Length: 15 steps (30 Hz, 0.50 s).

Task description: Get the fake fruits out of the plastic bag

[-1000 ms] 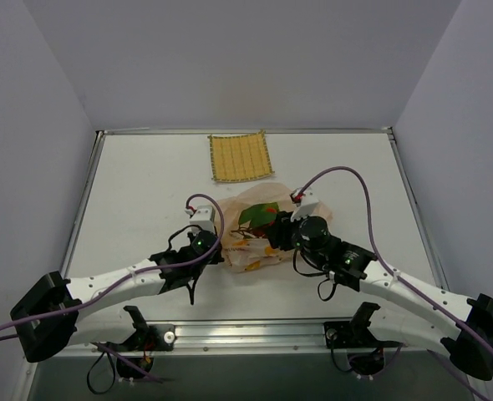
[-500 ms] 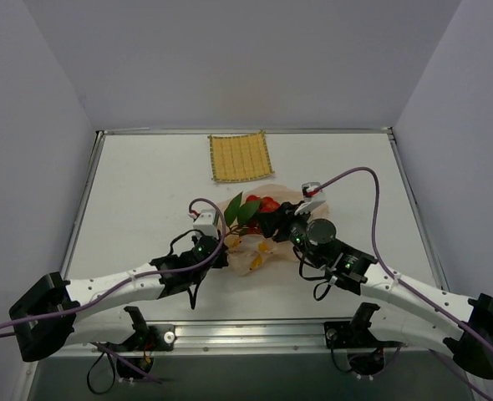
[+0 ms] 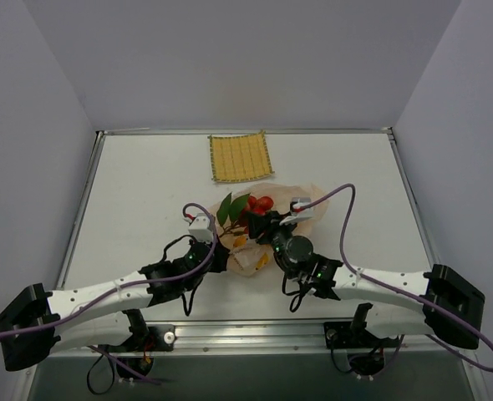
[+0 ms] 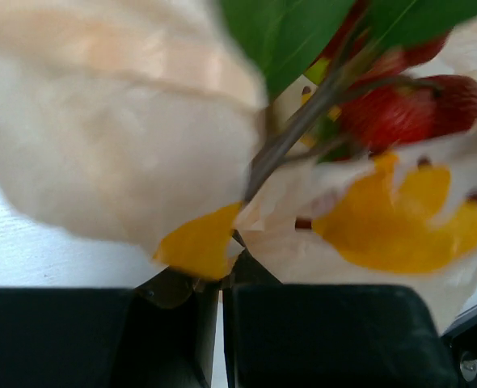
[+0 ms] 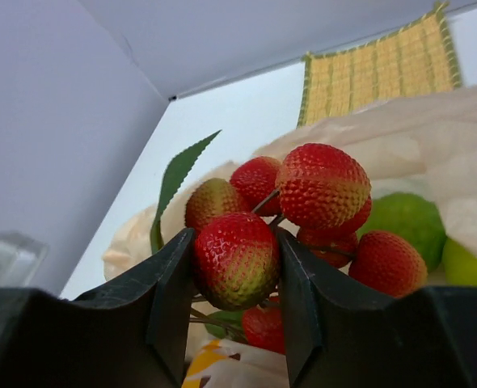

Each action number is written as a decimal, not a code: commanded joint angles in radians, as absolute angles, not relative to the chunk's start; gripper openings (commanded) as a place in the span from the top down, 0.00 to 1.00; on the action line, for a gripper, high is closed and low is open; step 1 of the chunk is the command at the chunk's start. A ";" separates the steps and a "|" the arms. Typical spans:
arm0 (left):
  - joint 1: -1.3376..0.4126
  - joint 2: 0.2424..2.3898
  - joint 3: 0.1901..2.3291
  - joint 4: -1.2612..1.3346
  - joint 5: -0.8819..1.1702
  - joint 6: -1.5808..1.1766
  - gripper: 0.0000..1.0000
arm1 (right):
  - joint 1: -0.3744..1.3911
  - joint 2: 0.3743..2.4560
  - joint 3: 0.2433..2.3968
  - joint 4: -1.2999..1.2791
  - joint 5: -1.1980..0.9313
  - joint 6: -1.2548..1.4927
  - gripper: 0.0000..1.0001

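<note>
The pale peach plastic bag with yellow-orange marks lies mid-table between the two arms. My right gripper is shut on one berry of the red berry cluster with dark green leaves and holds it above the bag's mouth. My left gripper is shut on the bag's edge; its jaws stand almost together on the thin plastic. The lime-green fruit and part of the yellow-green pear sit inside the bag behind the berries.
A square yellow woven mat lies at the back of the table; it also shows in the right wrist view. White walls rise around the table.
My right gripper has lifted the berry cluster up out of the bag and moved it left. The bag has stayed about where it was.
</note>
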<state>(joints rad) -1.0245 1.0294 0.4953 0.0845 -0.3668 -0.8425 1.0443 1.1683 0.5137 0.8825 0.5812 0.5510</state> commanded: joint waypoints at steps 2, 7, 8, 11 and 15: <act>-1.045 1.014 0.509 0.077 -0.373 -0.862 0.98 | 1.127 1.247 0.443 1.178 0.693 0.495 1.00; -1.075 1.020 0.467 0.058 -0.387 -0.903 0.98 | 1.140 1.315 0.477 1.291 0.729 0.424 1.00; -1.080 1.017 0.457 0.057 -0.393 -0.919 0.98 | 1.140 1.306 0.486 1.295 0.726 0.411 1.00; -1.083 0.993 0.433 0.048 -0.416 -0.937 0.98 | 1.146 1.218 0.543 1.182 0.707 0.414 1.00; -1.083 0.969 0.436 0.035 -0.437 -0.927 0.98 | 1.147 1.059 0.594 0.933 0.669 0.517 1.00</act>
